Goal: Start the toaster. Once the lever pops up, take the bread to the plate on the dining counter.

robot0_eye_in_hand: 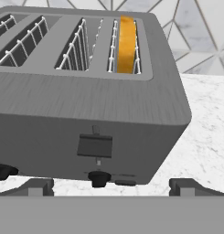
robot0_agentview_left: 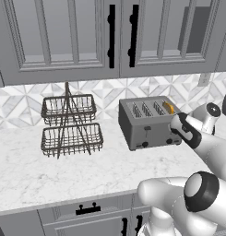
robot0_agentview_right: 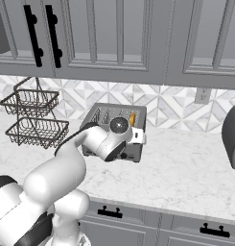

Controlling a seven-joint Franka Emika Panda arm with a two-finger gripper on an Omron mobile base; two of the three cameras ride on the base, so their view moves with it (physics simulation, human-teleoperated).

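Fingers spread wide and holding nothing, the gripper point(robot0_eye_in_hand: 111, 187) faces the long face of the toaster point(robot0_eye_in_hand: 86, 114), whose dark lever point(robot0_eye_in_hand: 94, 146) sits just above and between the fingertips point(robot0_eye_in_hand: 40, 186). The bread point(robot0_eye_in_hand: 126, 45) stands in the slot farthest beyond them, to their right. Light, stiff and crumbly by the look of it, the slice is best pinched at its exposed top edge. Pale marble worktop point(robot0_agentview_left: 63, 170) runs beneath; grey cabinets point(robot0_agentview_left: 63, 37) hang above.
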